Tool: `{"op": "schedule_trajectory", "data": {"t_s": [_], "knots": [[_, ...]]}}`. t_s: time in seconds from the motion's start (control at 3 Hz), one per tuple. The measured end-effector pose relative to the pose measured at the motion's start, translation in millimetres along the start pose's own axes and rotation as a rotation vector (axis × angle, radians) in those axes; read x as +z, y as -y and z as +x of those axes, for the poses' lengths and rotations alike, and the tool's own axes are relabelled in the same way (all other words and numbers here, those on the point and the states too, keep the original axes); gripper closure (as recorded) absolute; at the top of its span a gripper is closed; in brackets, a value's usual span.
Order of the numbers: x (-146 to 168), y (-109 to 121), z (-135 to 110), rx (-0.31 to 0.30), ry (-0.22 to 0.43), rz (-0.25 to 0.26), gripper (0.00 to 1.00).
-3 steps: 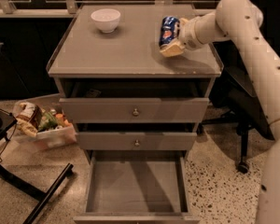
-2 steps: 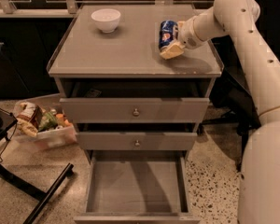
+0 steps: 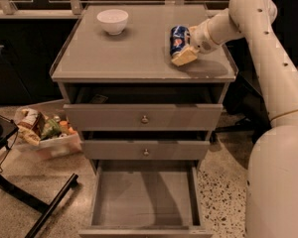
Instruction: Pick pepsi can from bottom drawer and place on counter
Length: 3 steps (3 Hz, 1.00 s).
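Note:
The pepsi can [image 3: 178,36], dark blue with a round logo, is at the right side of the counter [image 3: 129,53], tilted and at or just above the surface. My gripper [image 3: 182,44] reaches in from the right and is opening around the can, one yellowish finger [image 3: 185,57] below it and the other at its far side. At the foot of the cabinet the bottom drawer [image 3: 144,197] is pulled out, its grey floor bare.
A white bowl [image 3: 112,20] stands at the counter's back left. The two upper drawers [image 3: 144,118] have round knobs; the top one is slightly ajar. A bin of snacks [image 3: 44,130] and black chair legs [image 3: 39,202] are on the floor at left. My arm and body fill the right side.
The can and gripper have sunk slightly toward the counter's surface. The arm's upper segment has shifted a little; the grip on the can is now opening.

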State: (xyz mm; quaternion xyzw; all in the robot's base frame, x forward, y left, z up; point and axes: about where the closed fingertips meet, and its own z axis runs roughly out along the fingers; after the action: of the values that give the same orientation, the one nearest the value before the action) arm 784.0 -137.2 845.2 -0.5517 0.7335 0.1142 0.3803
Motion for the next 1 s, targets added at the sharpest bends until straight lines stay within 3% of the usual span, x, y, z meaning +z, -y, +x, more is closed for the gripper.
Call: {"op": "schedule_trajectory", "data": {"t_s": [0.33, 0.67, 1.0], "knots": [[-1.9, 3.1, 0.6, -0.001, 0.049, 0.019, 0.36], [-2.0, 3.8, 0.6, -0.001, 0.056, 0.023, 0.12], [-1.9, 3.8, 0.6, -0.001, 0.056, 0.023, 0.0]]}}
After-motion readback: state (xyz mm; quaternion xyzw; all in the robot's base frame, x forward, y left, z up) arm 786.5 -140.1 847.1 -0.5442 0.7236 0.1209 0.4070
